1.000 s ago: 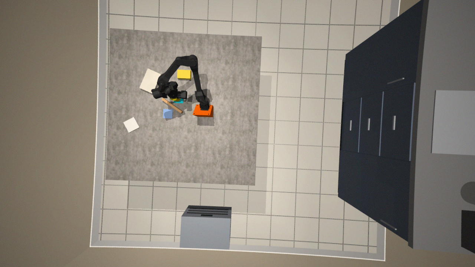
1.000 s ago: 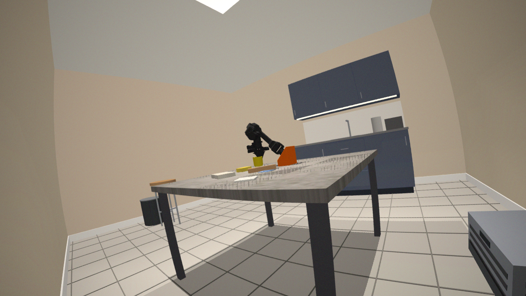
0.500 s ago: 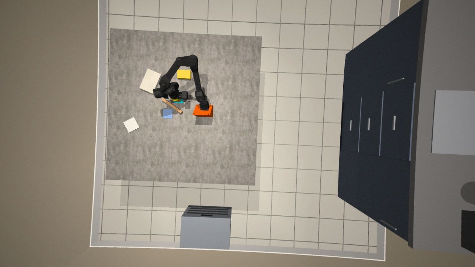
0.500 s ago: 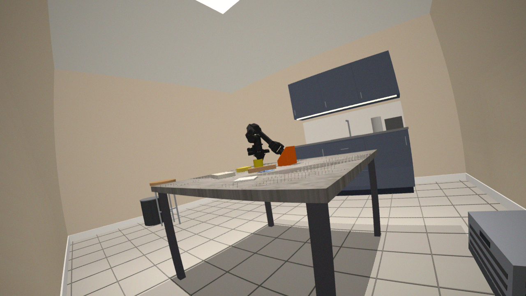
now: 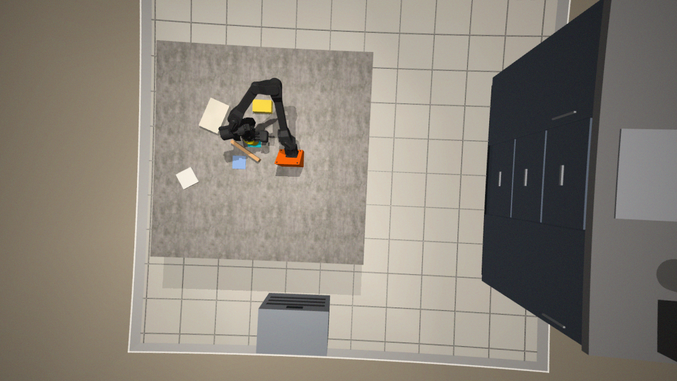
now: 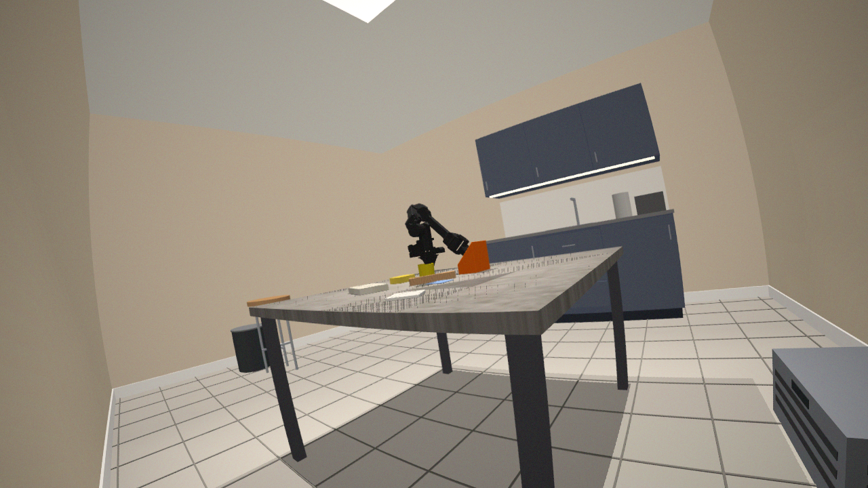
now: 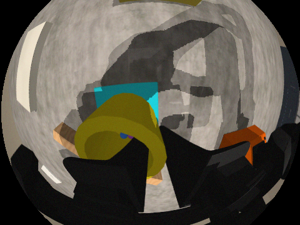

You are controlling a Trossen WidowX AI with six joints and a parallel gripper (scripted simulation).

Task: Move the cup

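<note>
The yellow cup [image 5: 249, 141] [image 6: 426, 268] [image 7: 125, 107] is upright or nearly so over the cyan pad [image 5: 256, 145] [image 7: 125, 89]. Whether its base touches the pad is hidden. My gripper [image 6: 428, 261] [image 7: 153, 130] is shut on the cup's wall, with one finger inside the rim and one outside. A blue marble [image 7: 124, 135] and a purple marble [image 7: 130, 137] show inside the cup; a finger hides part of the interior. The blue pad [image 5: 239, 162] [image 6: 439, 282] carries no cup, on the other side of the wooden bar.
The wooden bar [image 5: 246, 151] [image 6: 432, 278] [image 7: 64, 137] lies between the pads, close to the cup. A yellow block [image 5: 262, 106] [image 6: 401, 278], a cream block [image 5: 213, 115] [image 6: 368, 289], a white tile [image 5: 187, 178] [image 6: 406, 295] and the orange arm base [image 5: 289, 159] [image 6: 474, 257] surround them.
</note>
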